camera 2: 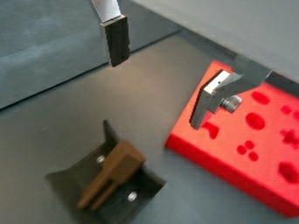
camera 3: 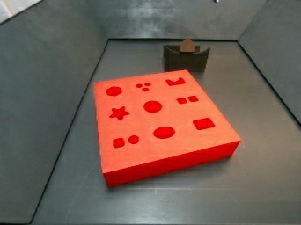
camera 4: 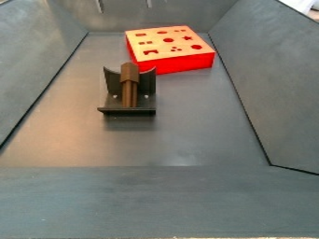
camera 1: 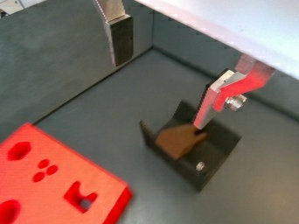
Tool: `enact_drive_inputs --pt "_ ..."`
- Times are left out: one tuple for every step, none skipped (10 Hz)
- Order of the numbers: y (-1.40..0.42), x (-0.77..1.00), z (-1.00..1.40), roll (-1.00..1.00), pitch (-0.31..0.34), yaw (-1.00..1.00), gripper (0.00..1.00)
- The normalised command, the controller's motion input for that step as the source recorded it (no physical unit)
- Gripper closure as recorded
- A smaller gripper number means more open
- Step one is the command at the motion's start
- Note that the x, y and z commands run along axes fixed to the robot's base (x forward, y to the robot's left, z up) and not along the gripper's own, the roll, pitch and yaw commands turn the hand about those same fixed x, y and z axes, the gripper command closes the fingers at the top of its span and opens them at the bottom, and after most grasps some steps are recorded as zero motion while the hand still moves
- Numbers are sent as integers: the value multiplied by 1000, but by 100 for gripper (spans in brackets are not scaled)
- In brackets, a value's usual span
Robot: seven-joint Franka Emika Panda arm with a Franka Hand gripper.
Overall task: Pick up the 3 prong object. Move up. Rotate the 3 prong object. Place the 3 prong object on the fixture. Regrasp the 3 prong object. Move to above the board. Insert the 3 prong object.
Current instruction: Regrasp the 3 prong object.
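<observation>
While the gripper (camera 1: 170, 66) hangs above the fixture (camera 1: 208, 159), jaws wide apart and holding nothing, the 3 prong object (camera 1: 181, 139) rests in its notch; looks light, rigid wood; pinch its exposed upper end; board (camera 4: 171, 49) lies well apart.

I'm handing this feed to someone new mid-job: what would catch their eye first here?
The bright red board with its cutouts dominates the grey floor. Next is the brown 3 prong object, resting in the dark fixture, apart from the board. In both wrist views the gripper hangs open above the fixture, holding nothing; it barely shows in the side views.
</observation>
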Motion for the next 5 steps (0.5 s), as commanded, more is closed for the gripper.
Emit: enact_drive_inputs --pt "-18 -27 8 1000 -1 44 0" --pt "-20 -28 7 1000 -2 44 0" --pt "-19 -24 13 1000 0 45 0" --pt "-19 -18 18 1000 4 47 0" --pt "-18 -5 15 1000 7 48 0"
